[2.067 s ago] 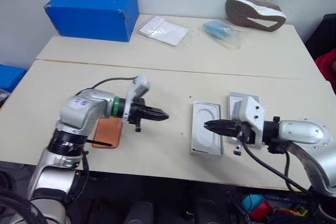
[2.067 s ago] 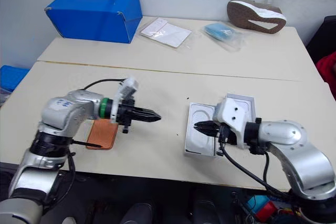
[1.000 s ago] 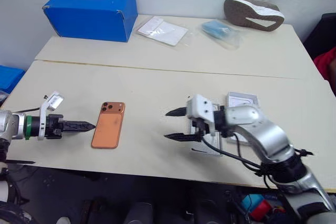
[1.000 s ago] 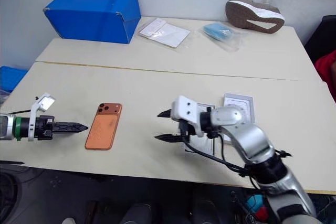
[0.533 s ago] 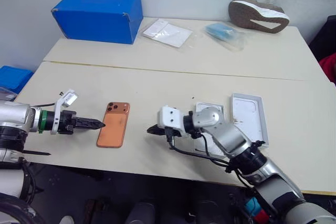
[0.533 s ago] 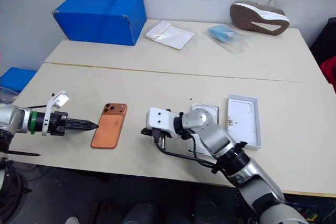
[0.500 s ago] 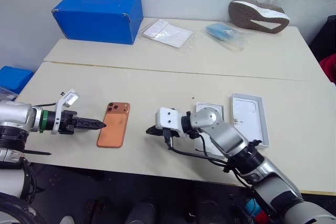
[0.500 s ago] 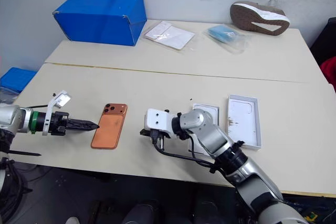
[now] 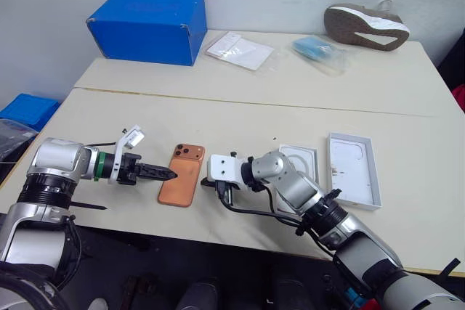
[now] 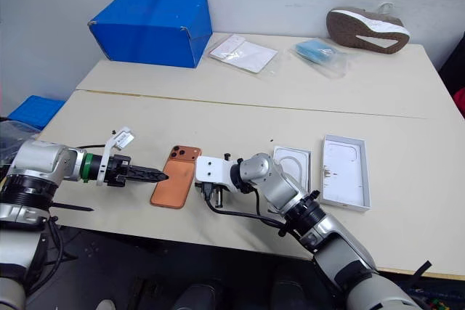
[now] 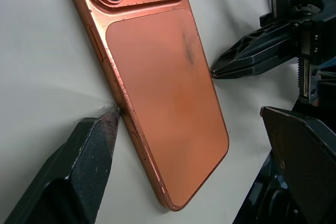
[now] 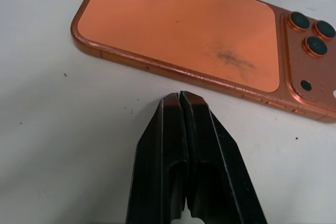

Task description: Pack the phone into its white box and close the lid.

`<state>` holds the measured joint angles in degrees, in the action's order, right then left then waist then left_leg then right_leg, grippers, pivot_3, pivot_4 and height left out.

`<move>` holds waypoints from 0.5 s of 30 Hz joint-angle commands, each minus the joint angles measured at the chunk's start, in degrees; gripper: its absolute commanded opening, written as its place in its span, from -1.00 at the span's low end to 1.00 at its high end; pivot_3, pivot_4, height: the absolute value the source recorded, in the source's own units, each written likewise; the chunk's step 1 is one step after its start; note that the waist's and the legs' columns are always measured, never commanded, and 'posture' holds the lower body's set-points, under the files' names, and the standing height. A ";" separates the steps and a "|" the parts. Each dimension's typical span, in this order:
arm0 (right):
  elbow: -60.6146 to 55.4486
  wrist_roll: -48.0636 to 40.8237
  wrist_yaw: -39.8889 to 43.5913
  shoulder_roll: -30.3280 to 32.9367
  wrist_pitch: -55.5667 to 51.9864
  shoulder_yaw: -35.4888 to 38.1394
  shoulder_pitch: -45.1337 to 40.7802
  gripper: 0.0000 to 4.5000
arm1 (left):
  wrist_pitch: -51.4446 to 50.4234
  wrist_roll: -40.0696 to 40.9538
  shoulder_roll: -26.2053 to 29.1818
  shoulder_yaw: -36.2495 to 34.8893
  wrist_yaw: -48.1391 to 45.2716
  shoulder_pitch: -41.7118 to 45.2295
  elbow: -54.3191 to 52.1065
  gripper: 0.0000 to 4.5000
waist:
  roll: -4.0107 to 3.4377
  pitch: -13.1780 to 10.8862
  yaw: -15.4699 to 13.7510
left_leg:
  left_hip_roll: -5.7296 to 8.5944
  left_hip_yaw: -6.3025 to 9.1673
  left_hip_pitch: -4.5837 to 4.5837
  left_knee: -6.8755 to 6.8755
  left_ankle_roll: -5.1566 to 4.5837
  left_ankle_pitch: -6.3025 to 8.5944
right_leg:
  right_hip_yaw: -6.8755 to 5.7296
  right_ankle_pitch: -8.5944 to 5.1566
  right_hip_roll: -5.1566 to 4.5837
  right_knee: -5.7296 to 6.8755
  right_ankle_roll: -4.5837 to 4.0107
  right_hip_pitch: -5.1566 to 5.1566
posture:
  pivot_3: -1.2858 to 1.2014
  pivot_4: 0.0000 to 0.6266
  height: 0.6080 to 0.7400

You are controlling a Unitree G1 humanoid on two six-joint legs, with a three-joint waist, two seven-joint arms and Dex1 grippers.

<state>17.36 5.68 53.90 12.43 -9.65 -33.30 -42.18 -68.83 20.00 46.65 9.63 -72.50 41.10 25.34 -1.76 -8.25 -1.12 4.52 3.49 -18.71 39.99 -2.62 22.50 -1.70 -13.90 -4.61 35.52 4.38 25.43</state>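
Your left fingers (image 9: 166, 175) are spread wide on either side of the near end of the phone (image 9: 182, 184), which lies back-up on the table (image 9: 240, 121), one fingertip (image 11: 107, 121) touching its long edge. Your right fingers (image 12: 180, 98) are clenched together on nothing, their tips just beside the phone's opposite long edge. Beyond your right fingers, away from the phone, you have a flat white insert with an oval recess (image 9: 299, 160) and then an open white box tray (image 9: 353, 178), both well apart from the phone.
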 commanded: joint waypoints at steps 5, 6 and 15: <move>0.83 1.09 -0.13 -1.38 1.32 0.63 -0.45 -0.99 | -6.42 -2.25 -3.40 5.80 6.53 -2.27 1.04 1.00 | -0.09 0.22 0.12 | 0.00 0.03 0.36 -0.19 0.00 0.00 | 0.59 -0.01 0.12 0.04 0.01 -0.22 | 0.03 -0.52 1.00; 0.89 1.21 -0.11 -1.57 1.32 0.61 -0.49 -0.99 | -7.54 -2.07 -3.44 5.97 6.98 -1.86 0.56 1.00 | -0.07 0.23 0.15 | 0.01 0.04 0.40 -0.21 0.00 0.00 | 0.64 -0.01 0.13 0.04 0.02 -0.25 | 0.03 -0.52 1.00; 2.23 2.54 0.28 -2.54 1.87 0.34 -1.05 -0.99 | -14.03 0.27 -2.32 9.16 10.08 -1.96 -8.57 1.00 | -0.10 0.33 1.08 | 0.03 0.25 0.45 -0.28 0.00 0.00 | 0.87 -0.03 0.16 0.09 0.04 -0.29 | 0.03 -0.52 1.00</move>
<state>19.36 7.82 54.18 10.53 -8.40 -33.29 -42.42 -79.83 19.82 46.65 12.36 -63.77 42.74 16.16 -1.86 -7.93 -0.04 4.56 3.76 -18.26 39.71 -2.61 22.50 -0.83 -13.93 -4.45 35.61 4.42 25.13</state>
